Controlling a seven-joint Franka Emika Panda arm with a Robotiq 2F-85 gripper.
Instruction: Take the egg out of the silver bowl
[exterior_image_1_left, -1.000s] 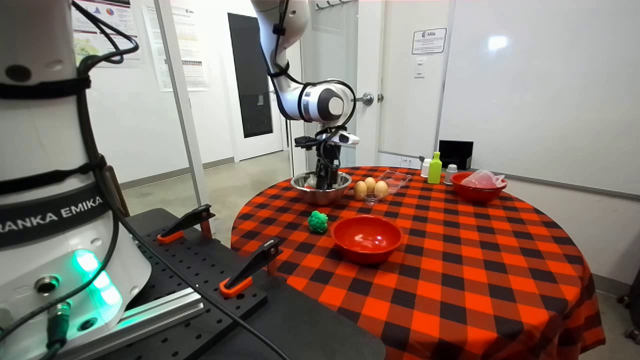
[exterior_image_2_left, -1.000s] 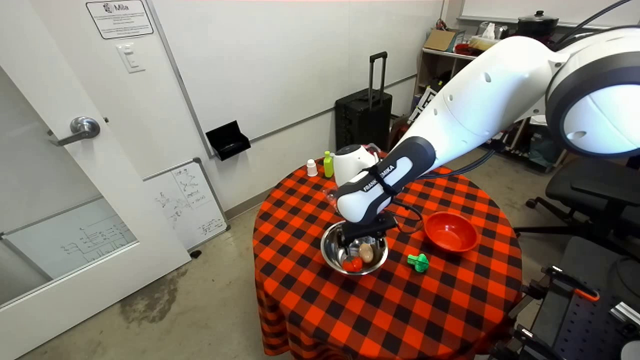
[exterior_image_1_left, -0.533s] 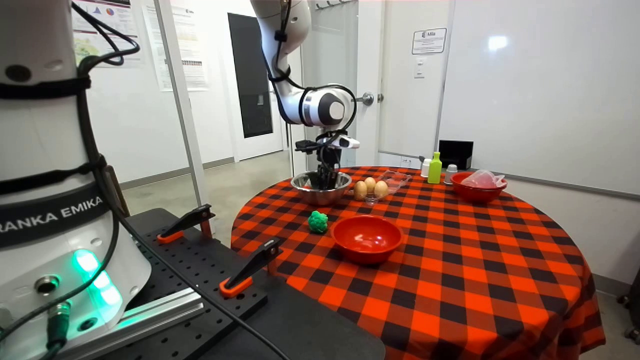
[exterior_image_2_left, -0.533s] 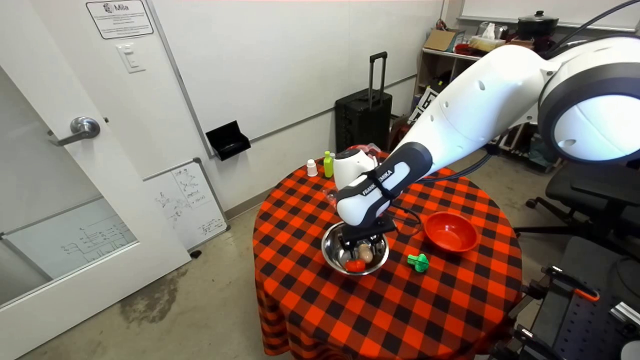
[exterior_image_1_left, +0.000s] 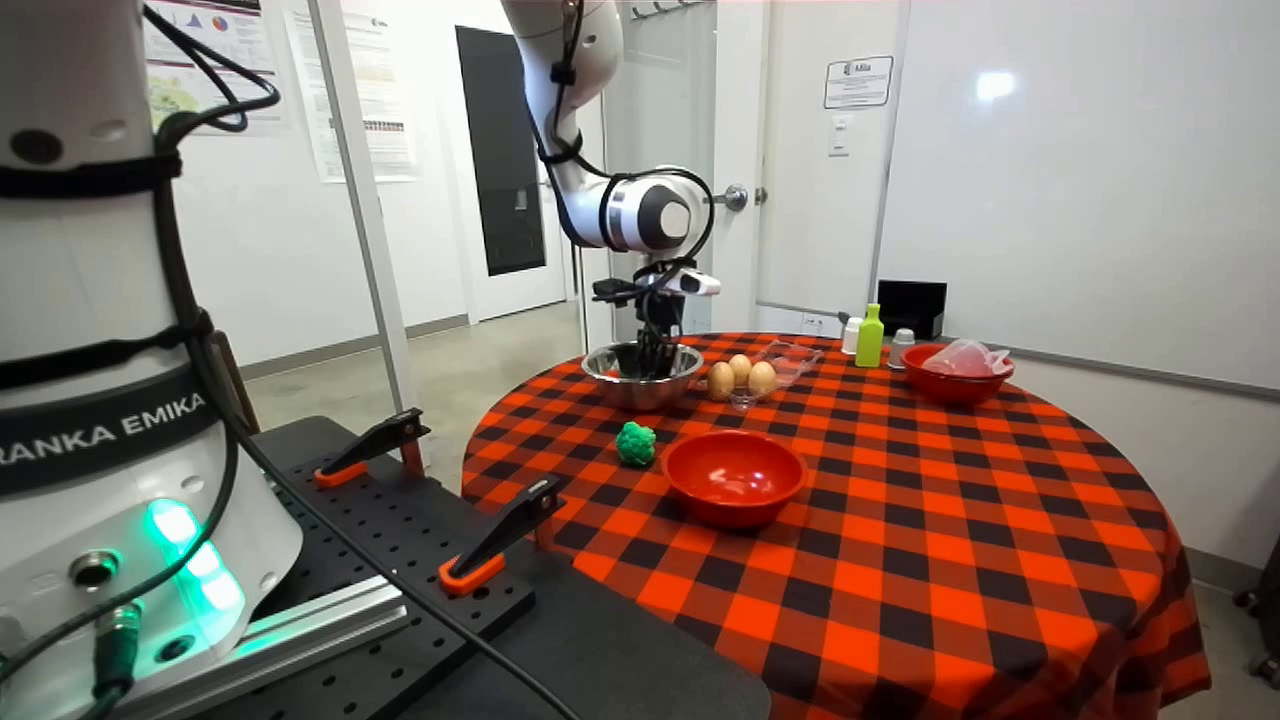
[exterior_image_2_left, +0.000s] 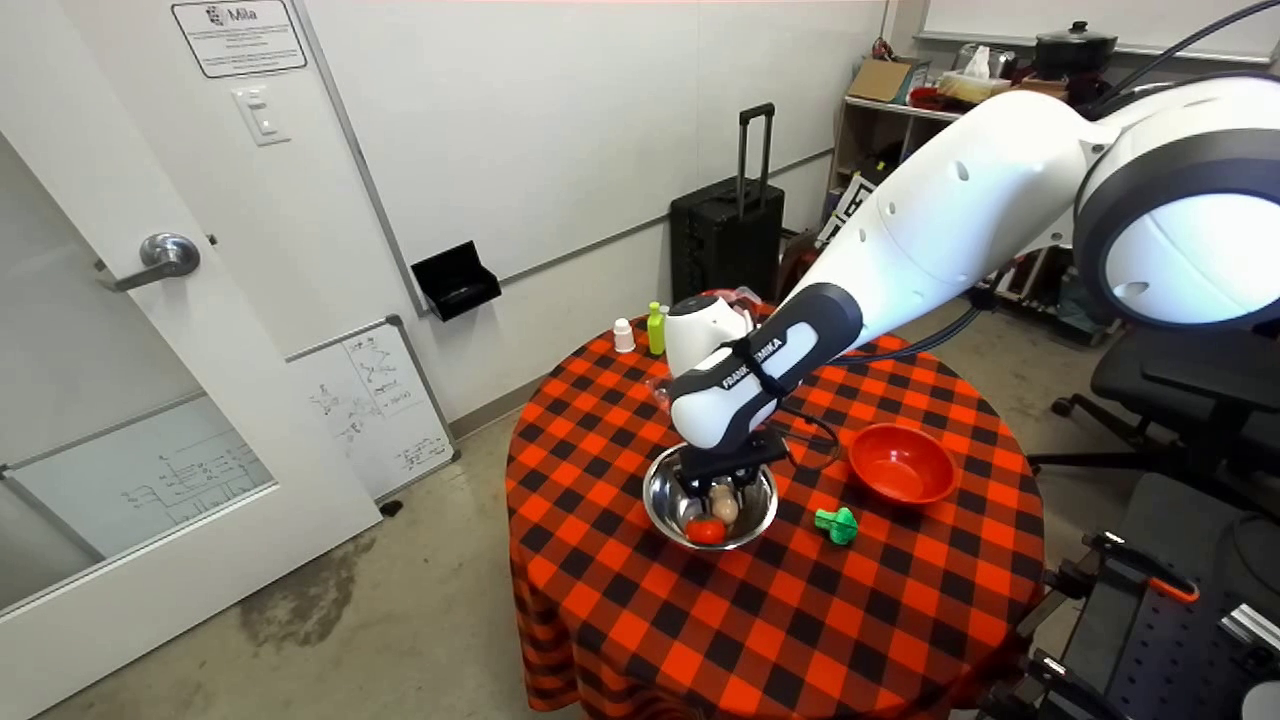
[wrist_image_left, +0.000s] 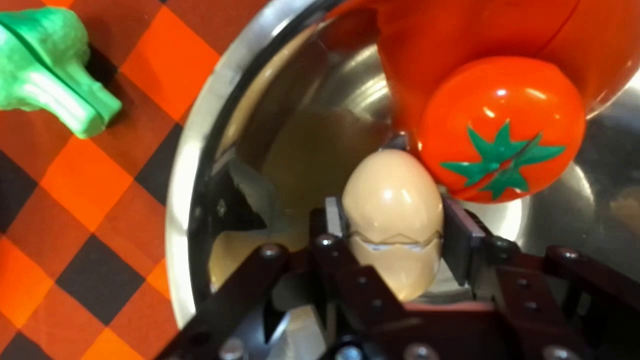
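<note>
Between the two pads of my gripper sits the pale beige egg, with a zigzag crack line around its middle; the jaws are shut on its sides. A finger link covers part of its lower end. All this is inside the silver bowl, whose shiny rim curves down the left of the wrist view. In an exterior view the egg shows low in the silver bowl, below the hand. From another side, the gripper reaches down into the silver bowl, and its wall hides the egg.
A red tomato lies in the bowl against the egg's upper right. Green broccoli and a red bowl stand nearby on the cloth. Three brown eggs are close beside the silver bowl. Farther off are a green bottle and another red bowl.
The gripper's fingers have come together around the egg. Egg and tomato have shifted slightly inside the bowl, and the arm has moved a little.
</note>
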